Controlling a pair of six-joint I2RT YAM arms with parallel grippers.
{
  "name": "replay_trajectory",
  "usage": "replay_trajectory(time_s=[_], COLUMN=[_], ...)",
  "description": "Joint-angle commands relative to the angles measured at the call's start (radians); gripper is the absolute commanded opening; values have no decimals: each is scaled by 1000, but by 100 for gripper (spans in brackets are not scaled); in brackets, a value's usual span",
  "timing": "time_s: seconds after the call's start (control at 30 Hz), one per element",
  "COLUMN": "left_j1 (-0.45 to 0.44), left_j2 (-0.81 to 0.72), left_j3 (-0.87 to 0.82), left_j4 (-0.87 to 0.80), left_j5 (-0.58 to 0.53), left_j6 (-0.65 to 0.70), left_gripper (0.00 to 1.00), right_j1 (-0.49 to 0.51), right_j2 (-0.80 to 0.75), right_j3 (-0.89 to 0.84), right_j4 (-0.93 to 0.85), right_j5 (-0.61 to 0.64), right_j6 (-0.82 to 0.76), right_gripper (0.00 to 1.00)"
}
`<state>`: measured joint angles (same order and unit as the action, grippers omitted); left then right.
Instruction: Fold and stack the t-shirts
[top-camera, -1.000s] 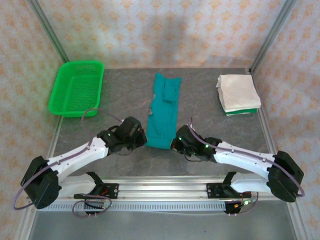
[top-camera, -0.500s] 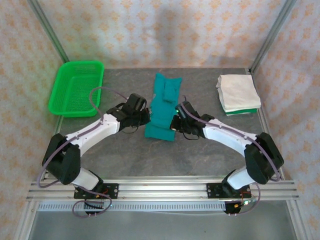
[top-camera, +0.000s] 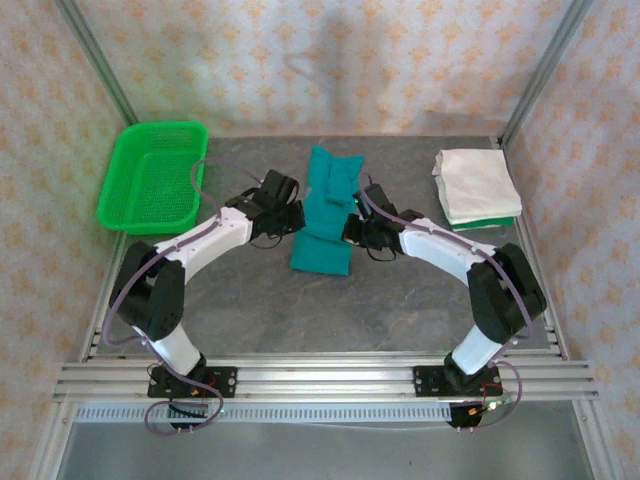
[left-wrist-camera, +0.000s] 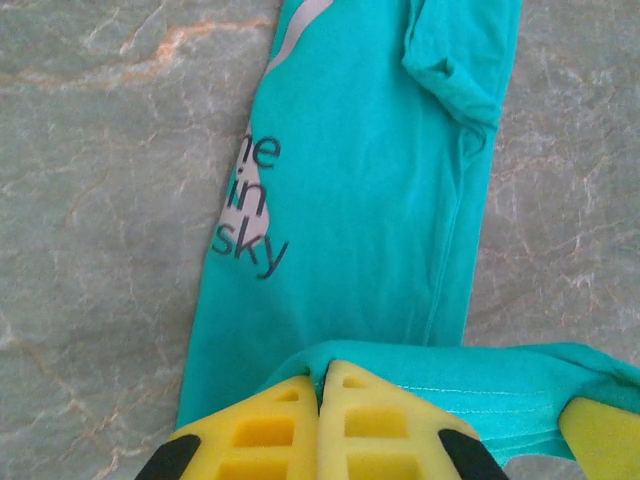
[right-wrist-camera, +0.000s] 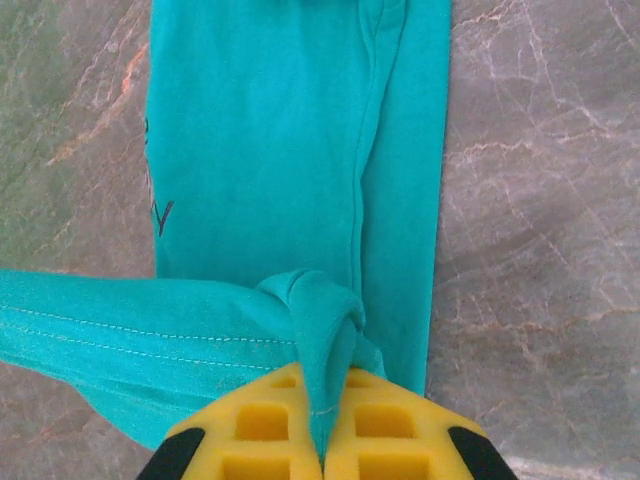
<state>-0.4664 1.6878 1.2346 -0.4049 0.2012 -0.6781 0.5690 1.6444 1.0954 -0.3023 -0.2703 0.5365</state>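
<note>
A teal t-shirt (top-camera: 325, 205) with lettering lies as a long strip in the middle of the table, its near end folded up over itself. My left gripper (top-camera: 297, 218) is shut on the left corner of that hem (left-wrist-camera: 400, 375), and my right gripper (top-camera: 349, 228) is shut on the right corner (right-wrist-camera: 320, 330). Both hold the hem above the shirt's body (left-wrist-camera: 350, 200) (right-wrist-camera: 290, 120). A stack of folded white t-shirts with a green one at the bottom (top-camera: 475, 188) sits at the back right.
A green mesh basket (top-camera: 155, 175) stands at the back left. Metal frame posts rise at the back corners, and a rail (top-camera: 320, 375) runs along the near edge. Bare grey table lies in front of the shirt.
Both grippers have carried the shirt's near hem away from the arms' bases, up over the shirt's body. The strip now looks shorter, with a fold at its near end.
</note>
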Motion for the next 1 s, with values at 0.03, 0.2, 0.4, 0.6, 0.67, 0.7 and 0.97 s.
replay_trajectory(time_s=[0.03, 0.2, 0.4, 0.6, 0.67, 0.7, 0.97], left_j1=[20, 28, 34, 40, 42, 42, 45], left_j2=[49, 104, 159, 200, 215, 216, 269], left_j3=[71, 119, 173, 203, 219, 222, 248], left_j4=[-20, -35, -60, -71, -81, -84, -107], left_j5=[-23, -40, -50, -65, -73, -76, -112], left_j6=[38, 51, 69, 76, 80, 81, 78], left_gripper=[0, 0, 0, 0, 0, 0, 0], right_j1=[-29, -51, -64, -78, -81, -81, -89], right_j2=[46, 90, 148, 197, 210, 216, 253], right_j3=[46, 72, 108, 128, 133, 138, 160], right_j4=[5, 18, 19, 26, 27, 27, 30], right_j5=[14, 14, 11, -4, -6, -6, -10], right_j6=[-37, -43, -58, -65, -67, -68, -73], right_gripper=[0, 0, 0, 0, 0, 0, 0])
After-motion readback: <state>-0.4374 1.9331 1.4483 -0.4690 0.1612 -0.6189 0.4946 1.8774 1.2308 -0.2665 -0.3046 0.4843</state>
